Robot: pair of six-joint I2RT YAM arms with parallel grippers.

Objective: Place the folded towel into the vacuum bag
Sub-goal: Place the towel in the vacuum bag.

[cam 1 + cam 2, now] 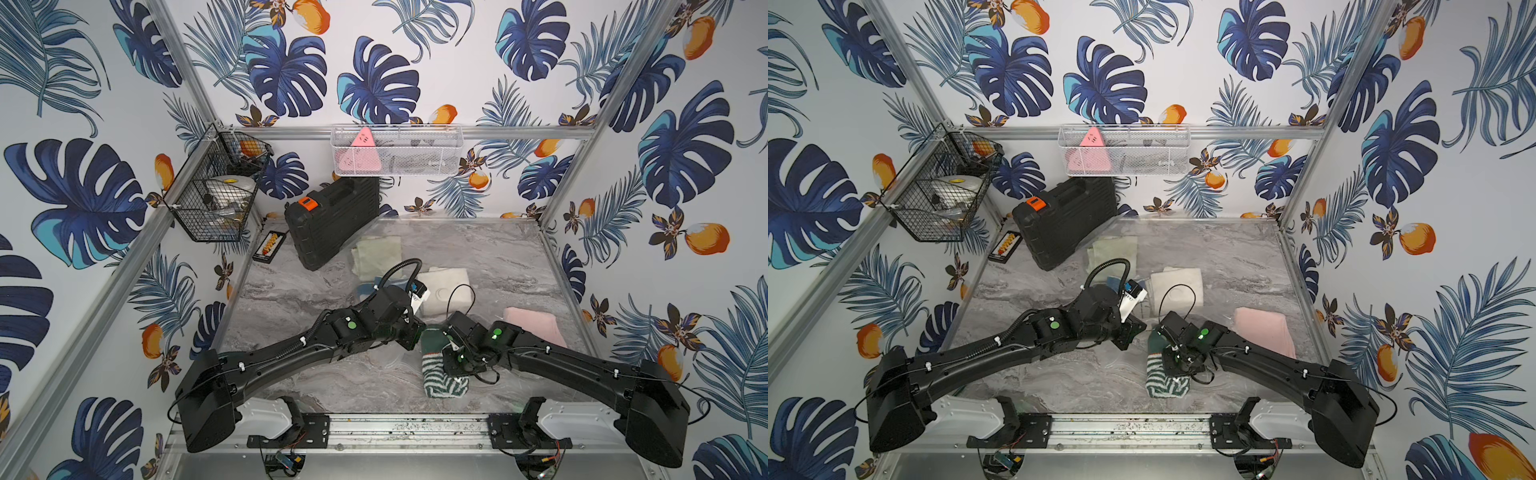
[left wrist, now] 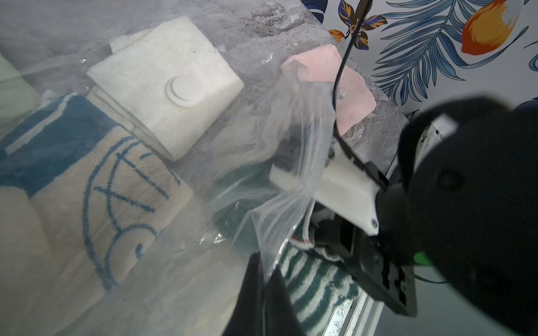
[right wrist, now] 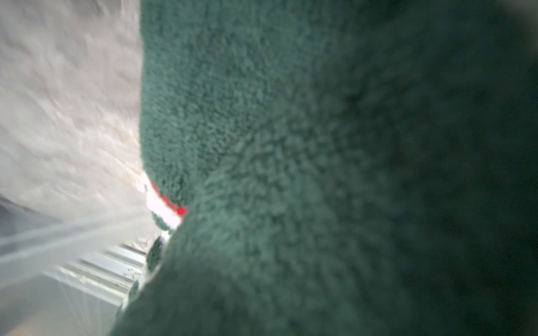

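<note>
**Marble tabletop (image 1: 511, 257), towel at the bag mouth**

Top views: the folded towel (image 1: 436, 374), green-striped, lies near the front edge. Left wrist view alone shows the left gripper (image 2: 263, 272) clenched on the vacuum bag (image 2: 291, 139), the right gripper (image 2: 327, 245) grasping the towel, and a white towel (image 2: 151, 58) inside, under the valve (image 2: 186, 88). Right wrist view: green pile fills the frame.

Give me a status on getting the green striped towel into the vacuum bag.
Done: the left gripper holds up the vacuum bag by its mouth edge, and a white towel already lies under its film. In hand: the right gripper grips the green striped towel, whose dark end shows through the plastic. Left: the striped end lies outside; push it in and release.
</note>
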